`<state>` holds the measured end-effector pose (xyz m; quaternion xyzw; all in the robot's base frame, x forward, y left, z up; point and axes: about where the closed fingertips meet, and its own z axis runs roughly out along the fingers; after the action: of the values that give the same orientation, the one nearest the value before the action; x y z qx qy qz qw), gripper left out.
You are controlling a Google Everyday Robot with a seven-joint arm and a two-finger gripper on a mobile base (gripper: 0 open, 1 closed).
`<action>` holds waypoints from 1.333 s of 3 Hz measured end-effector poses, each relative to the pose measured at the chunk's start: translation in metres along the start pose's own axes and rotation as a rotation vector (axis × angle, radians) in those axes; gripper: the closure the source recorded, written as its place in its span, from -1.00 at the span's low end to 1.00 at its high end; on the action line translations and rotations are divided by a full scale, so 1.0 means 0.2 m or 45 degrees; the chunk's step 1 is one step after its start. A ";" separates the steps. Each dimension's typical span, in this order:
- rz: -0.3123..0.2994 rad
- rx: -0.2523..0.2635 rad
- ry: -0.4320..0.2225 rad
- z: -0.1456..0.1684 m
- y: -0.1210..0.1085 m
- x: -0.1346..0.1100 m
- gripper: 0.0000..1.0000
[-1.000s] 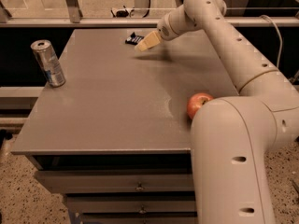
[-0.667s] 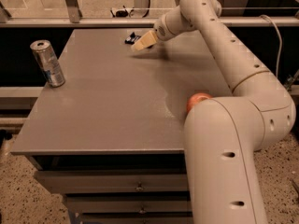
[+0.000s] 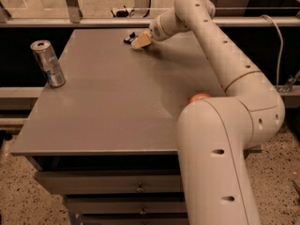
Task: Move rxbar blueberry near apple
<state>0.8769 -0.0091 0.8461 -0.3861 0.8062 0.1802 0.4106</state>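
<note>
Bar (image 3: 128,38): one; long axis unclear
Gripper (image 3: 140,41): just beside bar; grip state cannot tell
Apple (image 3: 198,97): one, partly behind arm (image 3: 234,55)
Can (image 3: 48,63): one, upright

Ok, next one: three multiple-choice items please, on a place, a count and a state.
1. Where is the tool? A. beside the small dark navy snack bar at the grey table's far edge; B. below the tabletop; C. at the near edge.
2. How many silver-blue drink cans stand on it? A. one; B. two; C. three.
3. The round red apple is: A. fully visible; B. partly hidden behind the white arm; C. cut in half.
Key: 1A, it sits by the bar; 2A, one at the left; 3B, only its top shows.
</note>
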 end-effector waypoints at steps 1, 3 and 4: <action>0.017 -0.002 0.008 0.02 0.00 0.02 0.42; -0.061 -0.004 -0.004 -0.16 0.02 -0.02 1.00; -0.213 -0.019 0.016 -0.39 0.08 -0.08 1.00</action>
<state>0.8292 -0.0381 0.9060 -0.4562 0.7723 0.1489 0.4162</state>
